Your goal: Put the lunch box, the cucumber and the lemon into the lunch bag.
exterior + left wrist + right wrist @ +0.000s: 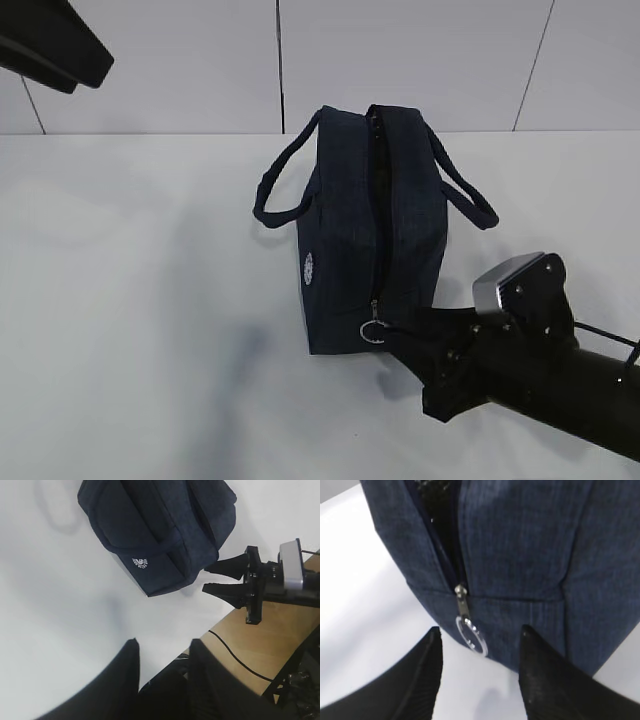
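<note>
The dark navy lunch bag stands in the middle of the white table, handles hanging to both sides, white logo on its left face. Its top zipper shows a dark gap, and the slider with the silver ring pull sits at the near end. My right gripper is open, its fingers on either side of the ring pull without touching it; it also shows in the exterior view. My left gripper is open and empty, high above the table, away from the bag. The lunch box, cucumber and lemon are out of view.
The white table lies bare to the left of the bag. A wooden bench surface with a black cable borders the table on the right arm's side. The left arm hangs at the top left of the exterior view.
</note>
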You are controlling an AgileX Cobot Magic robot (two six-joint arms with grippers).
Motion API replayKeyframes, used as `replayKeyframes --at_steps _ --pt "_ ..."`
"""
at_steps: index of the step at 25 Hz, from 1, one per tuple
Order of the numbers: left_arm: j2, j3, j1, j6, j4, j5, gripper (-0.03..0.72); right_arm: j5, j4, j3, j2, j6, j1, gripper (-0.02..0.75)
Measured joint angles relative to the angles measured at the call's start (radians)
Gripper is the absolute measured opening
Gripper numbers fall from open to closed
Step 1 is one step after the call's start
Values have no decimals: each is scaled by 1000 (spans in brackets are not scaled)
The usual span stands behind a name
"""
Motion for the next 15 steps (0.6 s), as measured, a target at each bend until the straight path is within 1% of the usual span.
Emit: replayKeyframes --at_steps 5,15 --pt "0 0 0 0 0 0 237 -12 -29 -4 36 0 0 371" --pt "0 0 0 -1 -2 0 236 -19 -33 -56 70 0 0 371"
